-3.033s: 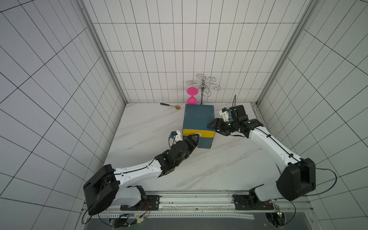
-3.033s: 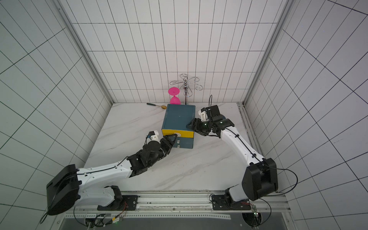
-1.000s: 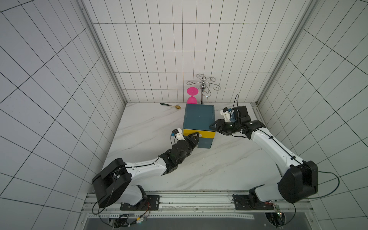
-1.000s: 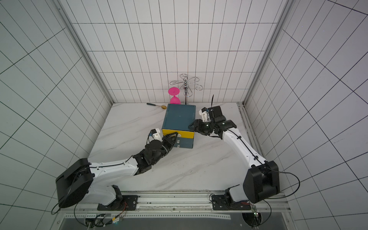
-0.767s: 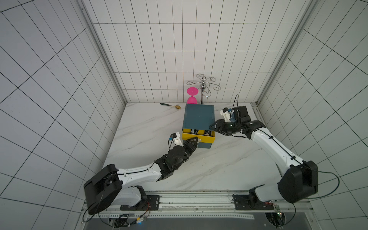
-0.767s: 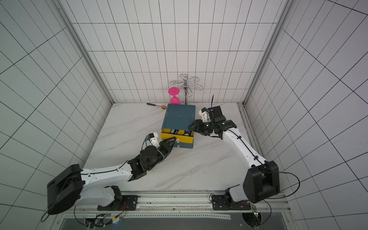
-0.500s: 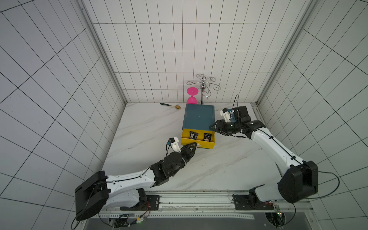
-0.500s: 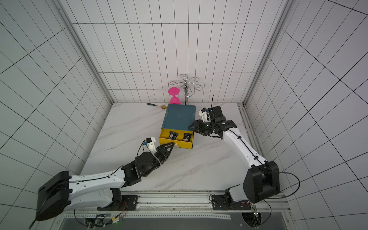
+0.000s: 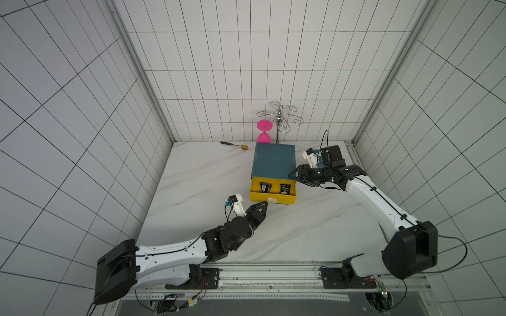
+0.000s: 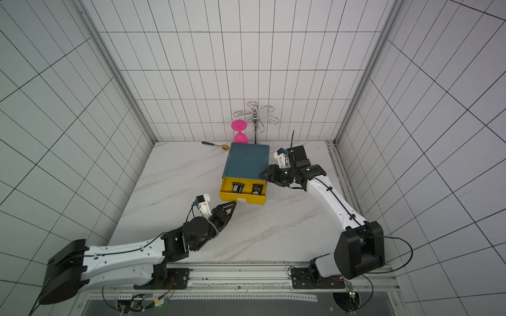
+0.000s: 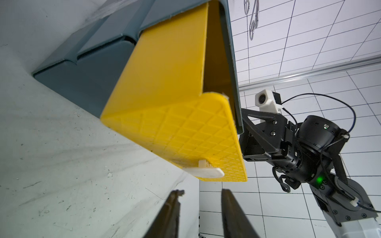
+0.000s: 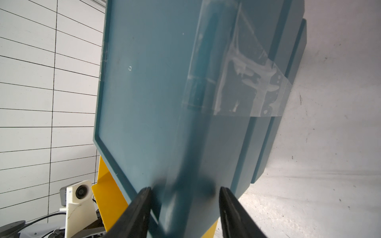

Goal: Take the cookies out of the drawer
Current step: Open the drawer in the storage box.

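Yellow plastic drawer (image 9: 286, 201) now stands slid out of the teal cabinet (image 9: 273, 161). My left gripper (image 9: 263, 207) is off its white tab (image 9: 272, 200), jaws apart, empty. Right gripper (image 9: 295, 174) straddles the cabinet corner, grip unclear. Two black cookie packets (image 9: 265, 187) lie inside: likely light and slippery, so I pinch mid-body.

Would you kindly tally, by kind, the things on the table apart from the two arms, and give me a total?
black cookie packets in view: 2
blue cabinet with its yellow drawer: 1
pink hourglass-shaped piece: 1
wire hook stand: 1
spoon: 1
Total: 6
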Robot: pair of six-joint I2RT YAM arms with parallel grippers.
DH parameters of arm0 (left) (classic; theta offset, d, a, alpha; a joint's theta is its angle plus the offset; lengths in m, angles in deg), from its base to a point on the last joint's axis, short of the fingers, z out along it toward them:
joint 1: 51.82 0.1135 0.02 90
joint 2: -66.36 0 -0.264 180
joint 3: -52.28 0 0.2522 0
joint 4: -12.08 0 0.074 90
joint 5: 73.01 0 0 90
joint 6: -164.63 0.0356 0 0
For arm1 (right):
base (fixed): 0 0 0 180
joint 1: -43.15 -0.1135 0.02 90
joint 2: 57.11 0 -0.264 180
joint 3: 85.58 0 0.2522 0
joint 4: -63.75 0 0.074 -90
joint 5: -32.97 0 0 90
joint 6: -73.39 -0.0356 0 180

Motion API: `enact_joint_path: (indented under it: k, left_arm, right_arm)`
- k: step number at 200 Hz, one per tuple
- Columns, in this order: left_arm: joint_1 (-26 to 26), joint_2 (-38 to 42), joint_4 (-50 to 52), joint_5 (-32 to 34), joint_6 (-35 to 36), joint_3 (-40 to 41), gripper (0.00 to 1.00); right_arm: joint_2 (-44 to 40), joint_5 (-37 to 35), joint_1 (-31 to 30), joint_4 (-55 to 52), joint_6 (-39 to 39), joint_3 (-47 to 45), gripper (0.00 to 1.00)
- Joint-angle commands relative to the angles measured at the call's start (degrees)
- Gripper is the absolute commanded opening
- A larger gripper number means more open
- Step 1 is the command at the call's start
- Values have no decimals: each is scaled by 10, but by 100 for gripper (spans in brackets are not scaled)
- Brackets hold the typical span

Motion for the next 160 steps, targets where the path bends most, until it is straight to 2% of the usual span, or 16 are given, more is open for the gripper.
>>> enact_joint_path:
  k: [1,35,59,64,115,160]
  left_arm:
    - [-2,8,10,18,9,-2,61]
    - [-3,-9,-9,18,16,-11,82]
    - [-3,-31,-34,28,12,-12,91]
    - [-3,-36,-40,30,14,-14,98]
    - [-3,-55,-52,63,31,-37,98]
    - [-3,-71,-57,88,8,-40,98]
  right_arm:
    - [12,-8,5,-57,16,11,56]
    - [13,-5,5,-57,16,11,56]
    - [13,-2,5,-56,16,10,57]
    - [13,-1,5,-56,16,10,57]
    - [11,2,6,-56,20,8,58]
    - [14,2,5,-54,22,5,59]
